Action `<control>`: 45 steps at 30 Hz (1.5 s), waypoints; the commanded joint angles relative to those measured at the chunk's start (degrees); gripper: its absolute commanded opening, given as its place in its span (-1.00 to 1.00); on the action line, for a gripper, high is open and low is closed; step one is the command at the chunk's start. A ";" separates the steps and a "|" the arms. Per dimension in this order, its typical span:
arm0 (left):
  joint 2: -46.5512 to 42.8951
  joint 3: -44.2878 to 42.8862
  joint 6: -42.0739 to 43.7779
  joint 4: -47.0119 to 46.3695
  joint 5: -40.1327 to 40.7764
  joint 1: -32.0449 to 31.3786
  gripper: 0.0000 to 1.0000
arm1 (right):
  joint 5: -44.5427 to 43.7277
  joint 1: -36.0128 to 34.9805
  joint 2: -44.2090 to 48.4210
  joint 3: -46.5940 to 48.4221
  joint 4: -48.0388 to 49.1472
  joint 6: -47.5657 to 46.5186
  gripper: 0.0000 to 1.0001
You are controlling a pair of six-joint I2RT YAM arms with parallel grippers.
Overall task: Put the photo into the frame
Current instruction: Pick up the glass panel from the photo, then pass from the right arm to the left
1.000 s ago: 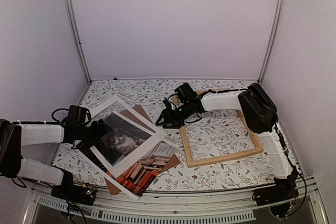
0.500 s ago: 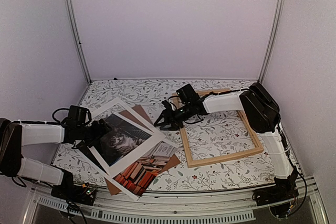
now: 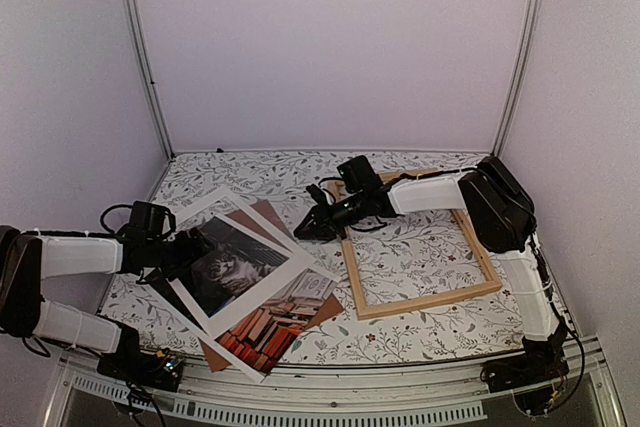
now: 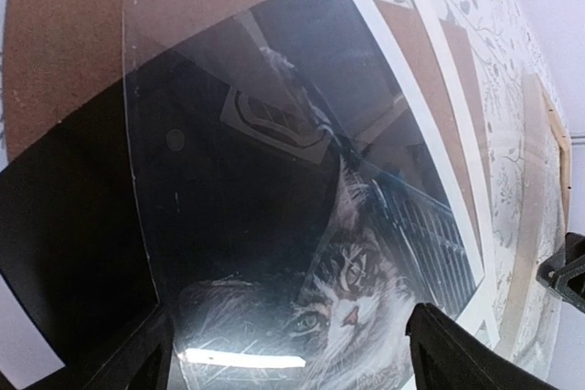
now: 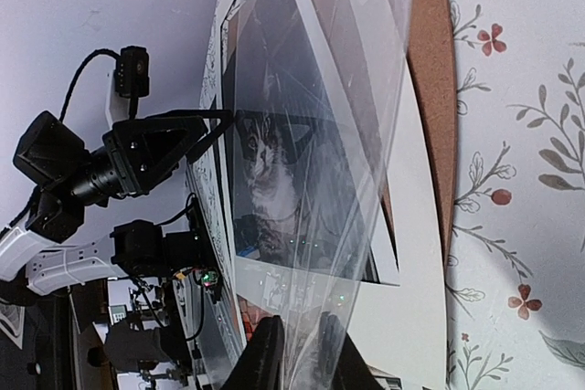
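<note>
Lying left of the frame [image 3: 420,299], the photo [image 3: 268,330] rests face up on a brown board [image 4: 64,52], with a white mat [image 3: 272,295] skewed across its upper part so the cat shows in the window. The photo's long axis runs on a diagonal. Its dark top end points away from the frame toward the far left, and its book end points toward the near edge of the table [image 3: 420,247], ahead of the frame's near-left corner. The pile's nearest corner reaches that table edge, and its left side lies close to the side wall [image 3: 60,97].

A narrow strip of flowered tabletop separates the pile from the frame's left bar. More tabletop shows through the frame's opening, beyond the frame toward the back wall [image 3: 330,47], and between the frame's near bar and the table edge. The frame lies flat, turned slightly off square to the table.

A clear sheet [image 5: 356,116] covers the cat. The right gripper [image 3: 305,230] hangs just left of the frame's far-left corner. In its wrist view the jaws are drawn close together, with the sheet's edge running down between them. The left gripper [image 3: 192,247] sits on the pile's far side from the frame, low over the dark part of the photo, with its jaws spread wide and grasping nothing.
</note>
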State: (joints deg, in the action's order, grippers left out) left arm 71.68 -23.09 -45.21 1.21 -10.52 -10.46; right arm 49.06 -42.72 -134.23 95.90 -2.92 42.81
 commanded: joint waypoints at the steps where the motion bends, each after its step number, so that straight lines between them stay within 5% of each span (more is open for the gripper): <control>1: -1.19 -1.33 2.44 1.53 -0.64 -0.25 0.84 | 1.92 0.22 2.02 -0.54 1.65 -0.47 -0.77; 4: -2.60 -2.26 3.92 1.62 -0.81 -0.24 0.85 | 1.48 0.65 3.12 -0.82 1.10 -1.74 -1.00; 19: -10.75 -6.55 8.52 -7.58 -11.24 -0.12 0.99 | 5.57 6.51 20.38 -8.11 4.69 -7.56 -1.00; 35: -1.38 -8.11 1.55 -28.68 -30.11 -0.39 0.99 | 12.88 9.94 29.35 -7.14 7.14 -7.03 -1.00; 45: 5.19 -9.91 -0.91 -33.39 -33.31 -3.73 0.99 | 14.90 9.93 32.31 -5.98 7.90 -6.95 -1.00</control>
State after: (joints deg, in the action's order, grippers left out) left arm 74.87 -30.87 -44.66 -27.79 -40.95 -12.47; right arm 61.89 -32.84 -105.32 87.77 2.24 36.38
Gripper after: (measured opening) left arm 0.996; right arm 0.007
